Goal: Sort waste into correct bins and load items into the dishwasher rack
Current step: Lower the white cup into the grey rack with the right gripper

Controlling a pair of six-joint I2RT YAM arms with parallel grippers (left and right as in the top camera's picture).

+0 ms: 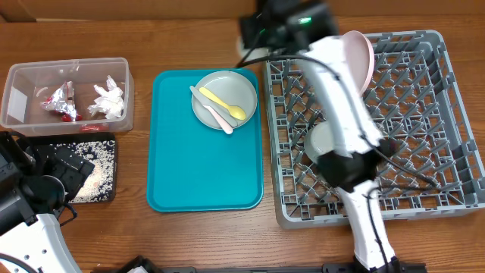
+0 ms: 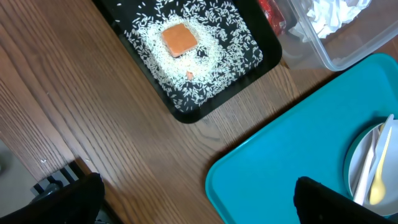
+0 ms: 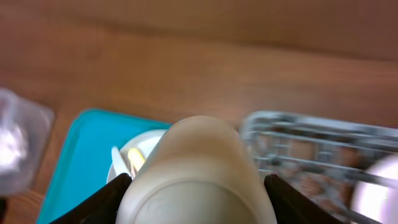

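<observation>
My right gripper [image 3: 198,194] is shut on the white cup [image 3: 196,158], its dark fingers [image 3: 93,202] pressed on both sides. Overhead, this gripper [image 1: 261,30] hovers by the far left corner of the dishwasher rack [image 1: 303,218], and the cup is hidden there. In the rack stand a pink-white plate [image 1: 362,57] and a grey bowl [image 1: 317,140]. The grey plate [image 1: 225,98] carries the yellow spoon [image 1: 223,104] and a white utensil [image 1: 211,108]. My left gripper [image 2: 199,205] is open over the wood beside the black tray [image 2: 186,115], which holds rice [image 2: 211,68] and an orange cube [image 2: 179,38].
The teal tray [image 1: 204,167] lies between the bins and the rack. The clear tub [image 1: 23,98] at far left holds white tissue [image 1: 108,98] and red-and-white packets [image 1: 61,100]. My right arm stretches across the rack's left half from the front edge.
</observation>
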